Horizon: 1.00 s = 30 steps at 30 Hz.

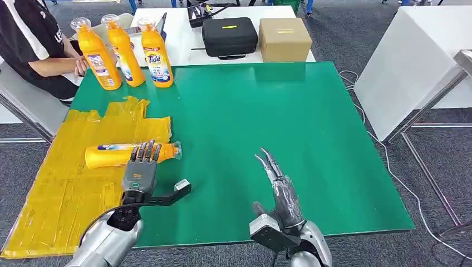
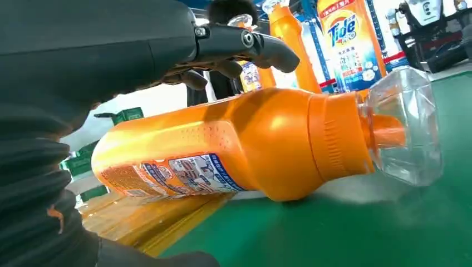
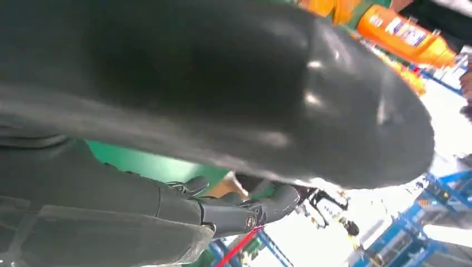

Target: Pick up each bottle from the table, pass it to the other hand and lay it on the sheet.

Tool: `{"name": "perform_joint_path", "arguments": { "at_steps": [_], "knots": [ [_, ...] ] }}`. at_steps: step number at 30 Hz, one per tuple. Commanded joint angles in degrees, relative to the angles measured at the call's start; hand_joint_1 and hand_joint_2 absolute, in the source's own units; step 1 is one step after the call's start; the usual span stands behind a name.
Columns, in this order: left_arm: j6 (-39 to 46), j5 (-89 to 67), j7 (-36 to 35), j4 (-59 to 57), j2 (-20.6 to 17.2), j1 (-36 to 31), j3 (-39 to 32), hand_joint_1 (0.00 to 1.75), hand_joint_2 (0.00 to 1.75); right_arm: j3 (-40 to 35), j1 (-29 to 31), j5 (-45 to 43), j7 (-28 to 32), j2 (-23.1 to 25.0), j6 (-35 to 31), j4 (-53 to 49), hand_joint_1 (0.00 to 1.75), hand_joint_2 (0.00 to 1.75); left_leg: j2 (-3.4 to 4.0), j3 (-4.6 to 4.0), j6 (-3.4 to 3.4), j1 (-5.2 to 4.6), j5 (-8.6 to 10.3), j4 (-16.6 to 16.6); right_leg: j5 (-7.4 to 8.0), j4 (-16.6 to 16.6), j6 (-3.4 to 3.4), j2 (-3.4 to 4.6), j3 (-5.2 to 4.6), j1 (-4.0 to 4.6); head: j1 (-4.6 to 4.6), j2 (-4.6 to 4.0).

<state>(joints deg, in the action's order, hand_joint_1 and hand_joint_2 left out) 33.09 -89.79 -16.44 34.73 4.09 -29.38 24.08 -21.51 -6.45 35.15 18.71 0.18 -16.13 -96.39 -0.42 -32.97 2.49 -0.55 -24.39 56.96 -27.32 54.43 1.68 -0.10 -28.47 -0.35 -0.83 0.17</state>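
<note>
Both robot hands are open and empty: left robot hand (image 1: 140,177) over one lying bottle (image 1: 111,154), right robot hand (image 1: 281,192) apart; three standing bottles (image 1: 123,51) behind.

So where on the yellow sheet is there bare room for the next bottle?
The sheet is bare nearer the robot than the lying bottle, and also beyond it. It is crowded at that bottle, where the left hand reaches over it.

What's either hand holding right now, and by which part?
Nothing. The left hand hangs open just above the lying bottle, fingers over its body and thumb clear. The right hand is open and empty over the green table.
</note>
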Motion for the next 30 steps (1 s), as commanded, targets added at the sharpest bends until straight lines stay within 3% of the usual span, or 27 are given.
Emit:
{"name": "perform_joint_path", "arguments": {
  "at_steps": [1, 4, 7, 8, 9, 10, 12, 15, 16, 20, 30],
  "knots": [
    [1.70, -0.21, 1.26, 1.02, 0.32, 1.45, -4.14, 0.00, 1.75, 2.20, 0.12, -1.72, 0.99, 1.84, 2.47, 0.36, 0.00, 0.00, 0.10, 0.11, -0.14, 0.04, -0.04, -0.04, 0.00, -0.06, -0.04, 0.08, 0.09, 0.03, 0.00, 0.00],
    [3.84, 0.90, 7.54, 8.64, 2.71, 4.23, -9.27, 0.00, 1.75, 2.95, -0.43, -4.11, 2.63, 2.66, 2.73, -0.07, 0.00, 0.00, 0.13, 0.15, -0.19, 0.06, -0.08, -0.03, -0.03, -0.07, -0.05, 0.09, 0.14, 0.04, 0.00, 0.02],
    [-0.07, 12.68, 18.73, 32.32, 5.40, 12.51, -8.42, 0.00, 1.75, 3.59, -1.55, -6.84, 3.44, 3.83, 1.90, -1.03, 0.00, 0.00, -0.01, 0.02, -0.14, 0.04, -0.08, 0.04, -0.08, -0.01, -0.02, -0.04, 0.05, 0.02, 0.00, 0.00],
    [-2.99, 12.34, 17.63, 37.59, 5.22, 14.38, -7.41, 0.00, 1.75, 3.48, -1.78, -6.93, 3.44, 3.81, 1.69, -1.30, 0.00, 0.00, -0.08, -0.06, -0.09, 0.02, -0.05, 0.06, -0.07, 0.02, 0.00, -0.11, -0.04, 0.00, 0.00, 0.00],
    [-2.95, 20.00, 21.94, 43.98, 4.91, 16.70, -5.17, 0.00, 1.75, 3.60, -2.27, -10.18, 4.47, 4.07, 2.92, -1.95, 0.00, 0.00, -0.08, -0.06, -0.13, 0.03, -0.14, 0.13, -0.14, 0.04, 0.00, -0.11, -0.01, 0.02, 0.00, 0.00],
    [-4.01, 21.57, 21.91, 48.19, 4.44, 18.41, -4.07, 0.00, 1.75, 3.79, -2.56, -10.89, 4.74, 4.26, 3.01, -2.34, 0.00, 0.00, -0.02, -0.08, -0.10, 0.03, -0.11, 0.11, -0.10, 0.02, 0.01, -0.04, -0.05, 0.01, -0.02, 0.02],
    [-9.26, 42.79, 30.38, 57.38, 3.54, 22.53, -0.45, 0.00, 1.75, 3.67, -2.65, -13.29, 6.44, 4.34, 2.71, -2.52, 0.00, 0.00, 0.10, -0.07, -0.11, 0.00, -0.14, 0.09, -0.09, 0.03, -0.01, 0.08, -0.06, -0.02, -0.02, 0.00],
    [-15.01, 57.25, 33.86, 61.88, 1.49, 26.43, 1.91, 0.00, 1.75, 2.98, -1.18, -16.30, 7.63, 3.38, 2.06, -1.27, 0.00, 0.00, 0.36, 0.01, -0.20, 0.02, -0.23, 0.06, -0.11, 0.00, -0.06, 0.29, -0.06, 0.00, 0.00, 0.00],
    [-15.52, 58.13, 34.00, 61.60, 1.32, 26.69, 1.94, 0.00, 0.00, 2.78, -0.82, -16.63, 7.71, 3.17, 1.96, -0.94, 0.00, 0.00, 0.33, -0.03, -0.16, -0.01, -0.16, -0.01, -0.05, -0.05, -0.05, 0.26, -0.12, -0.01, 0.00, 0.00],
    [-22.64, 70.87, 35.26, 59.02, 1.36, 27.69, 1.24, 0.00, 0.00, 1.08, -1.00, -17.67, 8.30, 2.85, 0.38, -0.84, 0.00, 0.00, 0.23, 0.01, -0.16, 0.04, -0.13, -0.05, -0.03, -0.11, -0.07, 0.18, -0.07, 0.02, -0.02, 0.00],
    [-22.80, 71.17, 34.65, 59.10, 1.46, 28.03, 1.29, 0.00, 0.00, 0.19, -1.19, -18.28, 8.13, 2.76, 0.49, -1.56, 0.00, 0.00, 0.14, 0.04, -0.19, 0.06, -0.13, -0.05, -0.07, -0.12, -0.06, 0.08, 0.02, 0.04, 0.00, 0.02]
  ]
}}
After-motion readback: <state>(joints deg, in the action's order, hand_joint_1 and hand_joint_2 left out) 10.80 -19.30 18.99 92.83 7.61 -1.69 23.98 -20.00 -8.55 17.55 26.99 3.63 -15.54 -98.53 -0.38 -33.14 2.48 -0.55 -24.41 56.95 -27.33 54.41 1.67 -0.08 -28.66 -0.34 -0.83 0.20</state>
